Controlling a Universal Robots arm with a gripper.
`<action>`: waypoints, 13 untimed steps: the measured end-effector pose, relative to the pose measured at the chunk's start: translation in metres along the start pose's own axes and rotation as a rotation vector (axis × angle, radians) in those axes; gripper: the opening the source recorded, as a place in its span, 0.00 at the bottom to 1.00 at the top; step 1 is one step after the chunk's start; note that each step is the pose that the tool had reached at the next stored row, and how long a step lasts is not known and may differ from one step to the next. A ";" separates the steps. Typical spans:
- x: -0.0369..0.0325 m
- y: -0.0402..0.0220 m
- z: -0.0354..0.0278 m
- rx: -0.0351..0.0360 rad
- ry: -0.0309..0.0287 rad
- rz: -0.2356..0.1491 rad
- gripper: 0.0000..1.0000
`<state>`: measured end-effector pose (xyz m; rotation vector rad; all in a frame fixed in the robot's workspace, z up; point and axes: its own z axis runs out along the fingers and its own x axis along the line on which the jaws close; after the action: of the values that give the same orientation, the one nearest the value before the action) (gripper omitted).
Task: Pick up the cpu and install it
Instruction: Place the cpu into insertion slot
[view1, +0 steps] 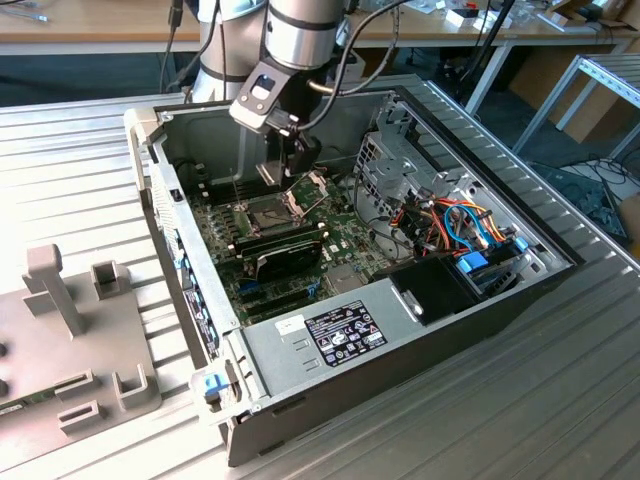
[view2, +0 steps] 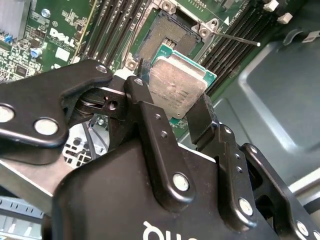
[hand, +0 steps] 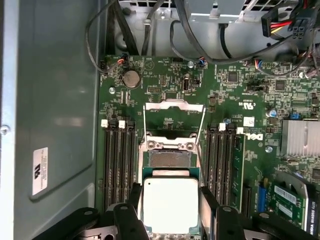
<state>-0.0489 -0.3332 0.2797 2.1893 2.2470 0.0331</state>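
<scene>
Open computer case (view1: 165, 190) lies on ribbed table (view1: 520, 420) beside a grey fixture (view1: 70, 340).

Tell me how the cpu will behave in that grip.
The cpu looks stiff and flat, so it probably won't flex. Pinched by its edges in the gripper, the smooth metal could slip. Thin, so likely light.

One open computer case (view1: 330, 400) holds one green motherboard (hand: 165, 90) carrying one socket (hand: 167, 159), two banks of memory slots (hand: 120, 170), one coin battery (hand: 131, 78) and one finned heatsink (hand: 300, 137). One gripper (hand: 170, 200) pinches one chip (hand: 170, 212) between two fingers (hand: 134, 194).
</scene>
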 end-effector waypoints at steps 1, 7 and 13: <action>-0.0001 -0.0001 0.0017 0.0000 -0.0001 0.000 0.55; -0.0003 -0.0006 0.0215 0.0001 -0.0002 0.000 0.55; -0.0004 -0.0008 0.0326 0.0000 -0.0001 0.000 0.55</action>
<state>-0.0491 -0.3332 0.2471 2.1892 2.2470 0.0329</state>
